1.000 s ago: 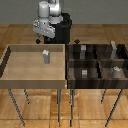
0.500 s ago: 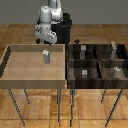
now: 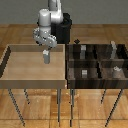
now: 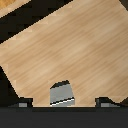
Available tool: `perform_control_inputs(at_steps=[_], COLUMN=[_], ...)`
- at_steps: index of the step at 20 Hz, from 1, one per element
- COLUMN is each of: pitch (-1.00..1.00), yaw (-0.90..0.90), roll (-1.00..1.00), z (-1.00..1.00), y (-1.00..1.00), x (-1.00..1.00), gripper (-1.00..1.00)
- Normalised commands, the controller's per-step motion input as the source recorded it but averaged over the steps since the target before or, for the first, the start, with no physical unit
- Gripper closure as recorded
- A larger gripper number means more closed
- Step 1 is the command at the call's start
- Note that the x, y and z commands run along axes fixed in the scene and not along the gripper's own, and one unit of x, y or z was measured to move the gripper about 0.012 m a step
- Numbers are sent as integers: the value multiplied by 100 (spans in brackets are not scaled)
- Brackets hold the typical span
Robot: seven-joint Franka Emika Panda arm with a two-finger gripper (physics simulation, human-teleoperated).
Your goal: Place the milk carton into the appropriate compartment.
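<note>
Wood floor, a light tray worktop beside a dark compartmented bin.

The milk carton stands upright on the tray, directly under the hand; in the wrist view the fingertips stand spread wide to either side of it, not touching.

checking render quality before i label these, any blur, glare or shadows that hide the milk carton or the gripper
Exterior view: low resolution and soft, so the milk carton is a small grey blur under the gripper and the jaw state cannot be told; no glare. Wrist view: sharper, carton clear on the evenly lit wooden tray floor, with dark edges of the frame but no shadow over the carton.
</note>
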Motion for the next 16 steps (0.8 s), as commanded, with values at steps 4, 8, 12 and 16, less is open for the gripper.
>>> perform_control_inputs(at_steps=[4,8,12,16], pitch=[0,0,0,0], yaw=[0,0,0,0], roll=[0,0,0,0], z=[-25,0,-50,0], y=[0,-25,0,0], x=[0,0,-25,-50], gripper=[-100,-100,-100,-100])
